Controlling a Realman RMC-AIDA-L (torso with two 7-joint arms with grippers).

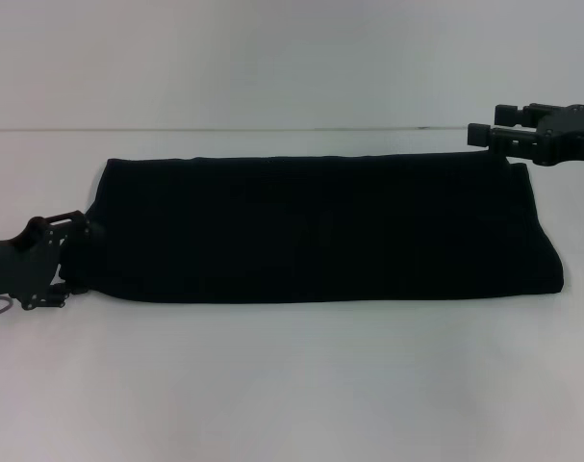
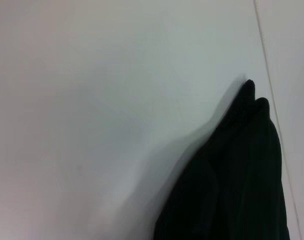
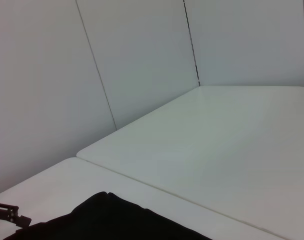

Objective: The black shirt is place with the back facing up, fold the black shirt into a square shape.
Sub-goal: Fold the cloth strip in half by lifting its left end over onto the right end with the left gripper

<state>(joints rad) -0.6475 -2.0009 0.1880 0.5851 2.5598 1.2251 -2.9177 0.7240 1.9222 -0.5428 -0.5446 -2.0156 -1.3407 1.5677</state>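
Lying flat across the middle of the white table [image 1: 292, 385], the black shirt [image 1: 320, 226] forms a long horizontal band, already folded lengthwise. Left gripper [image 1: 72, 252] sits at the shirt's left end, low on the table, touching or just beside the fabric edge; its fingers are wide open, so they pinch nothing. Right gripper [image 1: 489, 133] hovers at the far right corner, just above the cloth, fingers pointing inward; gripper clearly open, no fabric seen lifted. Shirt surface: plain matte black, mostly smooth, right end rounded and slightly thicker. Left wrist view shows stacked layers ending in two rounded tips [image 2: 249, 95].
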